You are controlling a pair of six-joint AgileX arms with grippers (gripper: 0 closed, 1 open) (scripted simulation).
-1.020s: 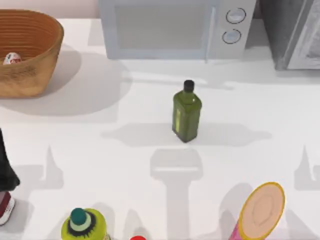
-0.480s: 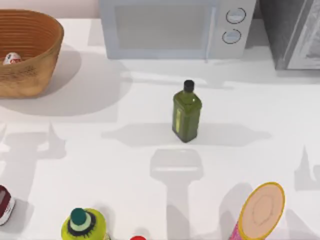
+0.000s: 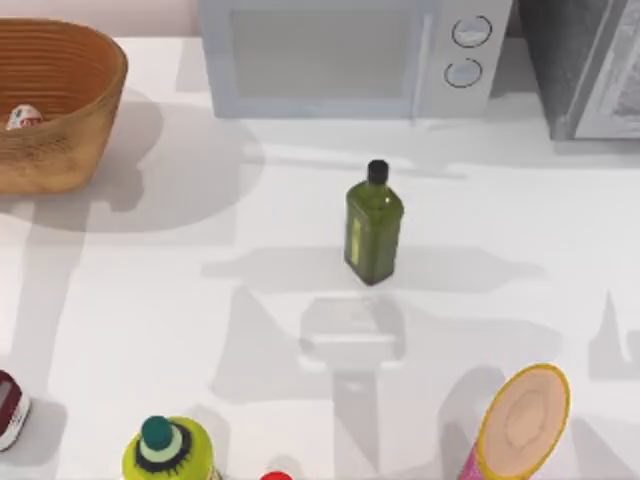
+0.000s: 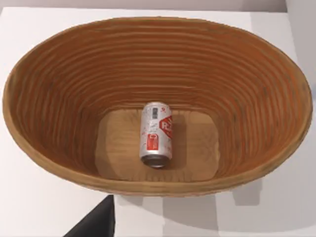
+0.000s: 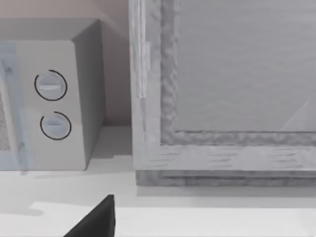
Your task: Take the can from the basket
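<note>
Wicker basket [image 4: 276,148] holds the can [image 4: 157,134] lying flat at its middle; we cannot tell our end effector state, and the can may roll away.

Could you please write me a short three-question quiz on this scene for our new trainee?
1. True or false: the can stands upright in the basket.
2. In the top view, the basket sits at the table's: A) far left corner, B) centre, C) near right corner.
3. Fill in: the green bottle stands in front of the ____.

Key: 1 false, it lies on its side on the basket floor; 2 A; 3 microwave.
</note>
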